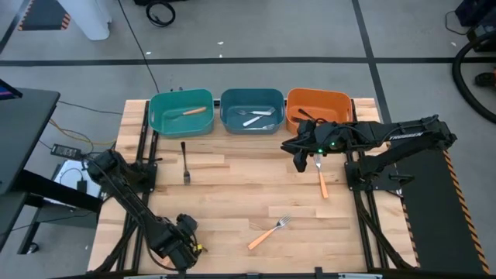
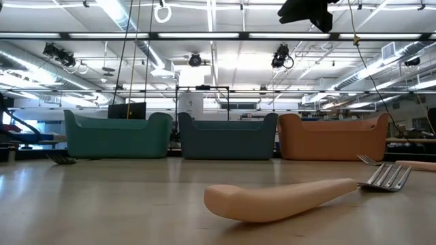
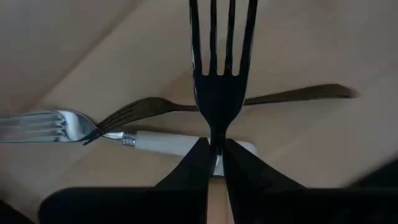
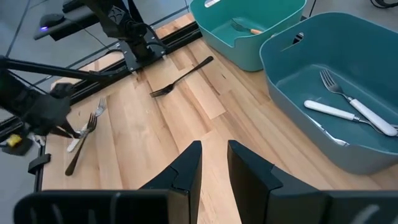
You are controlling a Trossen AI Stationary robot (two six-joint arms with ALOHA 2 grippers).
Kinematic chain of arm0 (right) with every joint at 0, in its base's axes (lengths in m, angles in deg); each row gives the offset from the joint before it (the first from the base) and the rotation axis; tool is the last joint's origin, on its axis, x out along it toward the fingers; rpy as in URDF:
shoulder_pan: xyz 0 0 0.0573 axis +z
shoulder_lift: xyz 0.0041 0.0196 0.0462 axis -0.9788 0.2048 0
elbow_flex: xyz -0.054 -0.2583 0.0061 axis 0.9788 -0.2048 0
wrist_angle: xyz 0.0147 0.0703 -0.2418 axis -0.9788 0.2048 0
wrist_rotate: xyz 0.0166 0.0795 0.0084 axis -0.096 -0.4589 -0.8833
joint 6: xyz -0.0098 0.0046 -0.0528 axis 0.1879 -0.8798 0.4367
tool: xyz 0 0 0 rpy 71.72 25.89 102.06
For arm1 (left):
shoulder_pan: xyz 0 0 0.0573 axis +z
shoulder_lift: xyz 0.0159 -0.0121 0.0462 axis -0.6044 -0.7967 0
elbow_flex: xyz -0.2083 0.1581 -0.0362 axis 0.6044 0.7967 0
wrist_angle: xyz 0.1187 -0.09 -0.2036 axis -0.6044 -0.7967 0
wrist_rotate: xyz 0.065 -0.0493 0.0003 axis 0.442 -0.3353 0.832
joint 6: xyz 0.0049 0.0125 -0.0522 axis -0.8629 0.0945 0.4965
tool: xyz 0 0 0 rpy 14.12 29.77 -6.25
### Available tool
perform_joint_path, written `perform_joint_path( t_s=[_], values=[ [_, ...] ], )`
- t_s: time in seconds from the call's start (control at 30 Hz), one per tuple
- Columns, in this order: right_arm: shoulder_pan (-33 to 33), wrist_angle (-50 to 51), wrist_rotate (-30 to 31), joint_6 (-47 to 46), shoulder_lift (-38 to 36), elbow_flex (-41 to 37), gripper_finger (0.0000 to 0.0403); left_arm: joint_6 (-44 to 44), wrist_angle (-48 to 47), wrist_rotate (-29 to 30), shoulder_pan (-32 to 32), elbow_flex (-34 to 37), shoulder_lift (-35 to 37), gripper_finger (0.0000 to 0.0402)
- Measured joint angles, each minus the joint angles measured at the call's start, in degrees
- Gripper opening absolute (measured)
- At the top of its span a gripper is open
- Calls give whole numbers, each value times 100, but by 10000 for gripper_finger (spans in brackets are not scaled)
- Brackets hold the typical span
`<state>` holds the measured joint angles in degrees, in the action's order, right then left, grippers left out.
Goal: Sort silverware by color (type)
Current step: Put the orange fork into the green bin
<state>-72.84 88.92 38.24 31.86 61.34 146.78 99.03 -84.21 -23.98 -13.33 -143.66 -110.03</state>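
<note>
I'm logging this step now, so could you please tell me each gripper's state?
Left gripper: closed on the slim all-black fork.
Right gripper: open, holding nothing.

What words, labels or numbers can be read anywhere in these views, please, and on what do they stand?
White lettering on the right arm: a single short word, too small to read.
Bins, forks and table: no text visible.
Nothing else legible in any view.

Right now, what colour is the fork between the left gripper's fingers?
All black fork, held by the left gripper; left wrist view shows it best.
</note>
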Motion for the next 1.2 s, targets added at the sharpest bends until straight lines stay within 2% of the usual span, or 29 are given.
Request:
perform_joint_path(
  t_s=[0.1,0.23,0.43,0.63,0.8,1.0,1.2],
  values=[
    [0,0,0,2,0,0,85,-165,-111,205,65,-4,459,35],
    [-36,0,-2,2,0,0,85,-341,-609,852,330,-4,1122,36],
    [-200,0,2,35,0,0,85,-1161,-1559,1946,1292,-6,2142,37],
    [-528,0,7,412,0,0,85,-2627,-2354,2906,3122,-11,2972,38],
    [-900,0,9,868,0,0,85,-4548,-2168,3088,5070,-11,3284,38],
    [-1401,-1,7,1693,0,0,85,-6756,-1140,3088,7227,-15,3196,38],
    [-1819,0,5,2434,0,0,85,-8576,130,2843,8699,-20,2898,39]
  ],
)
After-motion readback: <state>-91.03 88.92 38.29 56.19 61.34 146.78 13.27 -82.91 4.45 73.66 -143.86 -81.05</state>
